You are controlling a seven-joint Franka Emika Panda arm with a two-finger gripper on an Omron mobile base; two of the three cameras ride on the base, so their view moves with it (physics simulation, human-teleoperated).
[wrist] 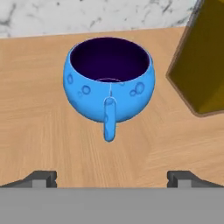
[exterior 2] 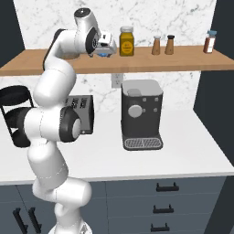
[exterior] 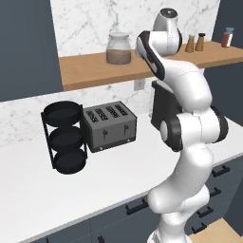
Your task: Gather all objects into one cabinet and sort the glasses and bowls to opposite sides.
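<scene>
The gripper [wrist: 112, 178] is being held with its jaws spread wide and empty on either side of the hand view. Between and ahead of them, apart from both, a bright-blue cup [wrist: 109, 85] is being carried upright by the wooden shelf [wrist: 39, 127], its handle turned toward the jaws. Just right of it an amber jar [wrist: 203, 65] is standing.

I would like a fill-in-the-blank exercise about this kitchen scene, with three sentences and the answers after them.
1. The blue cup stands on the wooden ____.
2. The tool faces the cup with its jaws ____.
3. On the counter, the toaster stands beside a black three-tier ____.

Answers: shelf; open; rack
</scene>
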